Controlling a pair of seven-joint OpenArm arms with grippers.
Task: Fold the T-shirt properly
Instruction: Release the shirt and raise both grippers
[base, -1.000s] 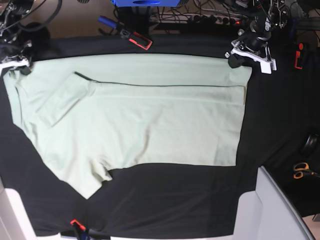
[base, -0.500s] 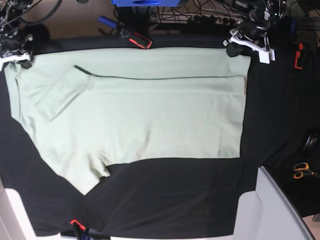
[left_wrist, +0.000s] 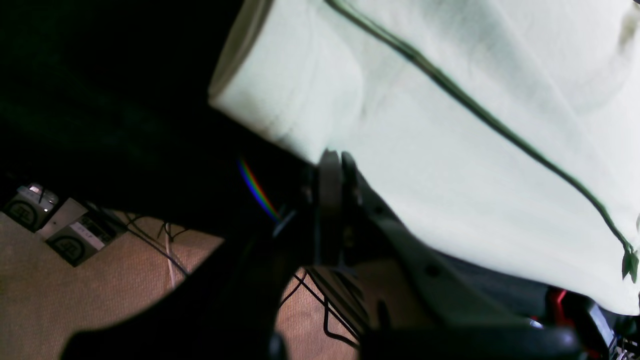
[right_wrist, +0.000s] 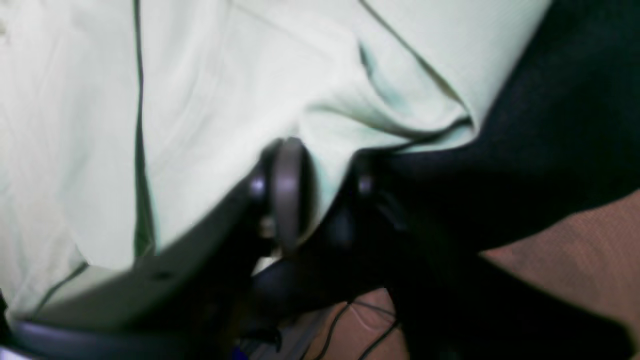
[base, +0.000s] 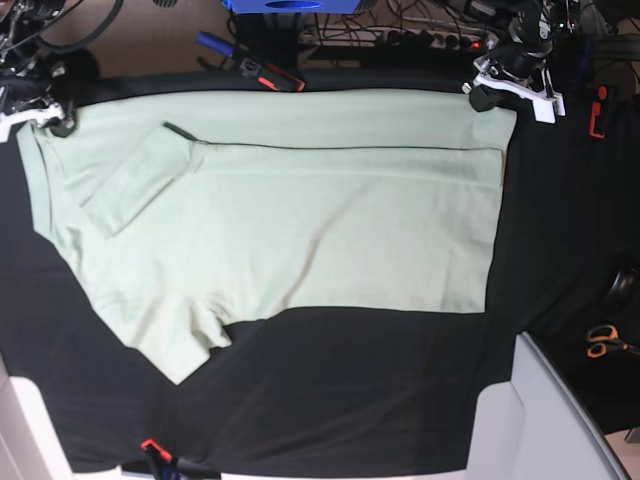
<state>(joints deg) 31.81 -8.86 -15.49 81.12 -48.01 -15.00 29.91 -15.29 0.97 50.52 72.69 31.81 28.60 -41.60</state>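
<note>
1. The black cloth table cover (base: 330, 400) is covering the whole work surface and is lying under everything listed below.
2. The large pale mint-green short-sleeved cotton T-shirt (base: 300, 230) is lying spread flat on the cover, towards its far half, with the body running across the base view. A long strip along its far edge is lying folded over the body, showing as a dark straight line. One sleeve (base: 135, 180) is lying folded inward on the body near the view's left end. The other sleeve (base: 185, 345) is projecting towards the near edge.
3. The left gripper (left_wrist: 331, 165) is sitting at the shirt's far corner on the base view's right. Its fingers are pressing tightly together and are clenching the edge of the fabric there.
4. The right gripper (right_wrist: 322, 185) is sitting at the shirt's far corner on the base view's left. Its fingers (right_wrist: 287, 190) are standing apart, released. A fold of the mint fabric is lying in the gap between them without being pinched. That wrist view is blurring, so finer contact cannot be judged.
5. A red-and-black clamp (base: 270, 75) is lying on the far edge of the cover, just beyond the shirt.
6. A pair of orange-handled scissors (base: 603, 341) is lying on the cover at the base view's right edge, well apart from the shirt.
</note>
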